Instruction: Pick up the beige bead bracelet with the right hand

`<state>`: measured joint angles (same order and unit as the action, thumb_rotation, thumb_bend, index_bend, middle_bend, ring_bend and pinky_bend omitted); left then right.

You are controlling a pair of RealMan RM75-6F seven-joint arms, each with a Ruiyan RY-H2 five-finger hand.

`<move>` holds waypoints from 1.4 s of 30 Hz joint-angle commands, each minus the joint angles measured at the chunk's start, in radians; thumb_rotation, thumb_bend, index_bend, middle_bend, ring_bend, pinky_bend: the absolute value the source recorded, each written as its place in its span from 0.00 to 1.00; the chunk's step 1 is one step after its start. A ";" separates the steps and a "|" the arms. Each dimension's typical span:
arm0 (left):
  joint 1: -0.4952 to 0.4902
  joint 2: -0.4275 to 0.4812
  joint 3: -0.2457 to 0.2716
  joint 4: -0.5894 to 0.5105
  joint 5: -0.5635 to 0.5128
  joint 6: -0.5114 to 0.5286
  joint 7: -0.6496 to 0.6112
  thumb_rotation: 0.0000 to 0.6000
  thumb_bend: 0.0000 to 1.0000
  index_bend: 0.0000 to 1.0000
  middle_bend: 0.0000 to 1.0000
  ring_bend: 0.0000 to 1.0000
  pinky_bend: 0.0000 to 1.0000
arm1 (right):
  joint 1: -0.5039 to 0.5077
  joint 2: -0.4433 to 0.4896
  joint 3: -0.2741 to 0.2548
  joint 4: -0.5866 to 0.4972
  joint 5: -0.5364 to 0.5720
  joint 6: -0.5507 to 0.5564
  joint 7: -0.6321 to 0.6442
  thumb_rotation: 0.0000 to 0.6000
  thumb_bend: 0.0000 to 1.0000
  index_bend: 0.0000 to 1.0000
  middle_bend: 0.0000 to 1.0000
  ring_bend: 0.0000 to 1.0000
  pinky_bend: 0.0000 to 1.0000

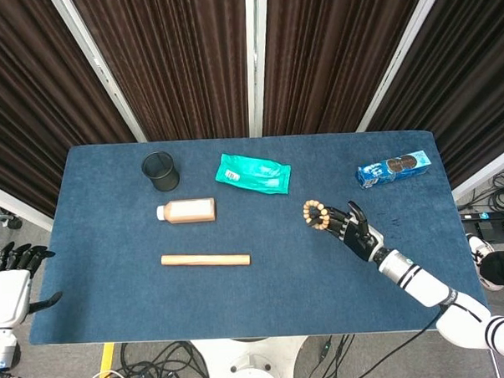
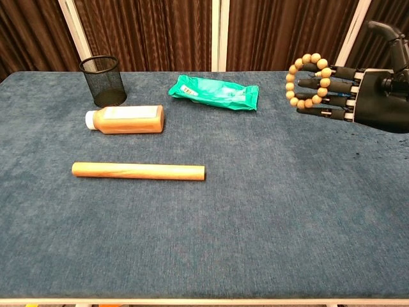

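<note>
The right hand [image 2: 361, 96] is up off the blue table [image 2: 255, 211]. Its fingers [image 2: 332, 86] stick out straight, and the beige bead bracelet [image 2: 305, 81] lies on them.

The left hand [image 1: 13, 270] waits at the far left, fingers apart, holding nothing.

Beige bead bracelet [image 2: 307, 81] on a black right hand [image 2: 367, 100]; dark blue tablecloth [image 1: 115, 308]; black mesh cup [image 1: 160, 170]; orange-brown bottle [image 1: 188, 211] with white cap; tan wooden rod [image 1: 205, 260]; green packet [image 1: 252, 173]; blue cookie box [image 1: 393, 169]
</note>
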<state>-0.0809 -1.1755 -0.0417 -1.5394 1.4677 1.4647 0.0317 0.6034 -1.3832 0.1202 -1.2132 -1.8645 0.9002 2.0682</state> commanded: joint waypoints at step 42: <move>-0.014 -0.017 0.010 0.016 -0.008 -0.041 -0.021 1.00 0.04 0.30 0.21 0.12 0.06 | 0.081 -0.102 -0.081 -0.142 0.509 -0.059 -0.618 0.02 0.47 0.74 0.65 0.33 0.18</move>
<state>-0.0948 -1.1925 -0.0322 -1.5236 1.4597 1.4241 0.0106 0.7216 -1.4679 -0.0254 -1.2762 -1.5520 0.8935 1.8888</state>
